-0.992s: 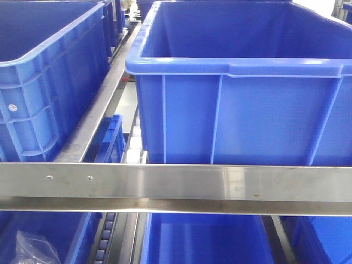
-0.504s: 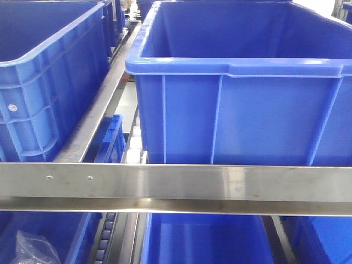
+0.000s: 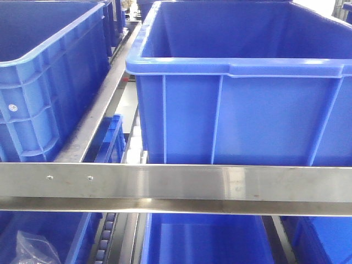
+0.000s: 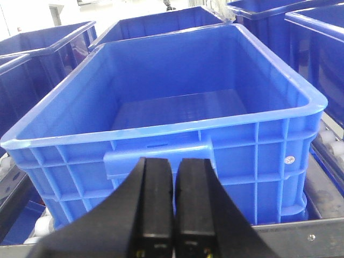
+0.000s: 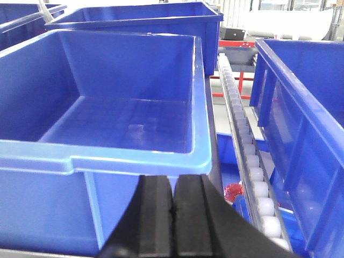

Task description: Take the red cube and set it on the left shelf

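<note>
Two large blue crates [image 3: 242, 82] are sitting on the upper rails; two screws [image 3: 69, 177] are showing in one front rail [image 3: 220, 184].

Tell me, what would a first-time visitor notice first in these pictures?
Big blue crates fill every view, standing in rows on the left shelf, whose flat steel front rail crosses the front view. Each wrist view shows a black gripper, left gripper and right gripper, pressed shut before an empty crate.

Even, bright overhead light is seen throughout. Soft glare is thrown on the steel rail [image 3: 181, 182] and the crate rims [image 4: 161, 126]. Windows beyond are blown out white; nearby gripper fingers [image 5: 156, 220] are slightly blurred.
</note>
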### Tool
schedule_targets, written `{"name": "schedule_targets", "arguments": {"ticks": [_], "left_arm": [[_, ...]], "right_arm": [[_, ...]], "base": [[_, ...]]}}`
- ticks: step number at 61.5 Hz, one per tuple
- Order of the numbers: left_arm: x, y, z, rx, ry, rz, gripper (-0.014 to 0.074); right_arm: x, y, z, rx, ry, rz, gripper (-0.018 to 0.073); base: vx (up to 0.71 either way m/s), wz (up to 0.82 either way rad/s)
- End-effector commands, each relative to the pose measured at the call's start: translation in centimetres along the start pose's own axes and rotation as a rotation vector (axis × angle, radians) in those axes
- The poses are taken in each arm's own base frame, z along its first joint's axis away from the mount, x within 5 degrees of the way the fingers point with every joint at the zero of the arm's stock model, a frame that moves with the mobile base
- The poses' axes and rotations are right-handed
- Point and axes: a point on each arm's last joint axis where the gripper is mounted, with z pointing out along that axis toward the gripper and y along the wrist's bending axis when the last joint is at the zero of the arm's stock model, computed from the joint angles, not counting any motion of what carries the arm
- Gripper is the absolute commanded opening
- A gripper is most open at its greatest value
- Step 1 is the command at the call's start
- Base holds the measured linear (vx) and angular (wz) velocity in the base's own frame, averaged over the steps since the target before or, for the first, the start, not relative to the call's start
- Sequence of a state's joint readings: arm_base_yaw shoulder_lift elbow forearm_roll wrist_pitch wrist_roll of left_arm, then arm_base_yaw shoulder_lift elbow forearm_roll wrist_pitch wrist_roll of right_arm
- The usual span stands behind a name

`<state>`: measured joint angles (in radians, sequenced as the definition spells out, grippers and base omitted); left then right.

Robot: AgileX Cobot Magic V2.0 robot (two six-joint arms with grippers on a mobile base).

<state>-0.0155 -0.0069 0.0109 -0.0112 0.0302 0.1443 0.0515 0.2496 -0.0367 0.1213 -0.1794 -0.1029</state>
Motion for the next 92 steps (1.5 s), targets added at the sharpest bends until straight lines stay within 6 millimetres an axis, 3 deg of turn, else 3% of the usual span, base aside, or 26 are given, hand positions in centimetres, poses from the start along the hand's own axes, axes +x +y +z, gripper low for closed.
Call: {"name": "schedule_targets", "arguments": {"ticks": [1,11,50,92], "left_arm": [[0.0,0.0,0.1,-0.004,-0.062,-0.005,0.0106],[0.0,0.0,0.1,-0.004,-0.062,-0.005,0.0106],[0.0,0.0,0.1,-0.004,-0.062,-0.005,0.0106],[0.0,0.0,0.1,-0.004,-0.062,-0.005,0.0106]], "right_arm": [[-1.0,-0.1,-0.2,0.01,-0.078,-0.02,0.0057],[0.5,0.0,-1.0,0.004,-0.077,-0.038,0.0057],[1.0,0.1,-2.5,-0.011,-0.071,-0.069,0.0057],[1.1,0.1,-2.5,-0.012,-0.053,-0.069,0.0057]], "base": [[0.0,0.0],[0.0,0.0],[0.0,0.0],[0.0,0.0]]}}
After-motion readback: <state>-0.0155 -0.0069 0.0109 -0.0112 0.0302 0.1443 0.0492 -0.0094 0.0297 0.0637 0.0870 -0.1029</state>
